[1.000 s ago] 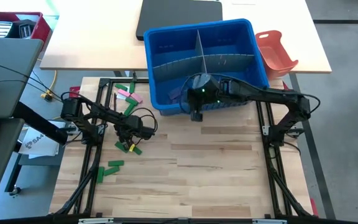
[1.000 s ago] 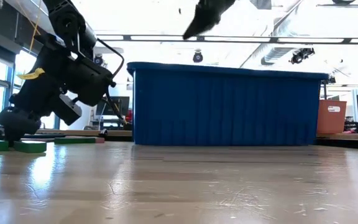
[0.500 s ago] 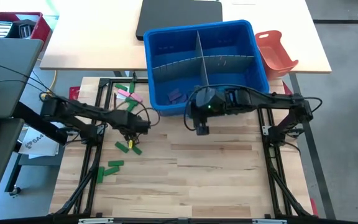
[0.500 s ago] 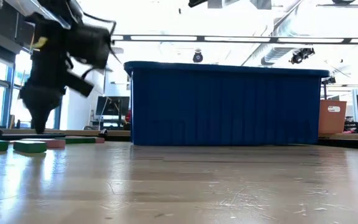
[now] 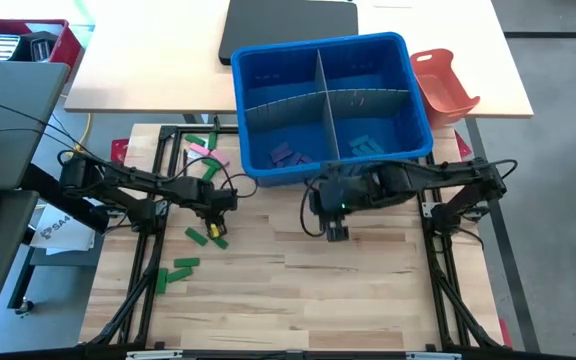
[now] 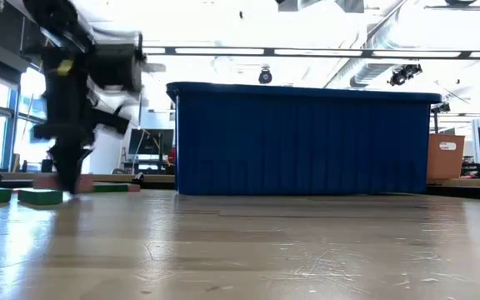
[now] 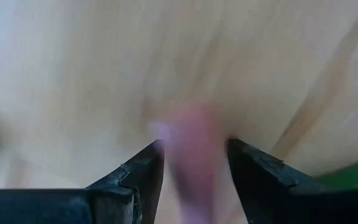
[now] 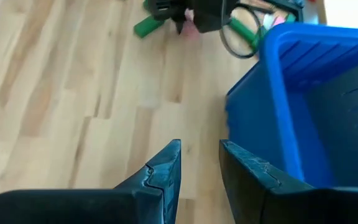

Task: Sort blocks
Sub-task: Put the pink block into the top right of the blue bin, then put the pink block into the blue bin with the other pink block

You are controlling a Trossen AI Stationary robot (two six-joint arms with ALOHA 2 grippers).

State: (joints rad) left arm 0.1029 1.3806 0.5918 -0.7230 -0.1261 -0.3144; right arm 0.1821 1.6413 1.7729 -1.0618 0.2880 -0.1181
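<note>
Blue plastic bin (image 5: 251, 105), split into four compartments by a grey divider (image 5: 320, 85), stands at the table's far edge and serves as the reference point. Inside it, purple blocks (image 5: 286, 155) lie in the near-left compartment and blue blocks (image 5: 362, 147) in the near-right one.

Left gripper (image 5: 211, 212) is down at the wooden table (image 5: 368, 290), just off the bin's near-left corner. Its fingers (image 7: 143, 169) stand part open on either side of a pink block (image 7: 192, 158); the wrist view is blurred and contact with the piece cannot be confirmed.

Loose green blocks (image 5: 213, 239) lie just beside that gripper on the side away from the bin. Further green blocks (image 5: 180, 265) sit farther out from the bin, towards the table's near-left. A mixed pink and green group (image 5: 204, 152) rests against the left of the bin.

Right gripper (image 5: 336, 228) hangs in front of the bin's near wall, about mid-length. Its fingers (image 8: 166, 165) stand narrowly apart with nothing between them.
</note>
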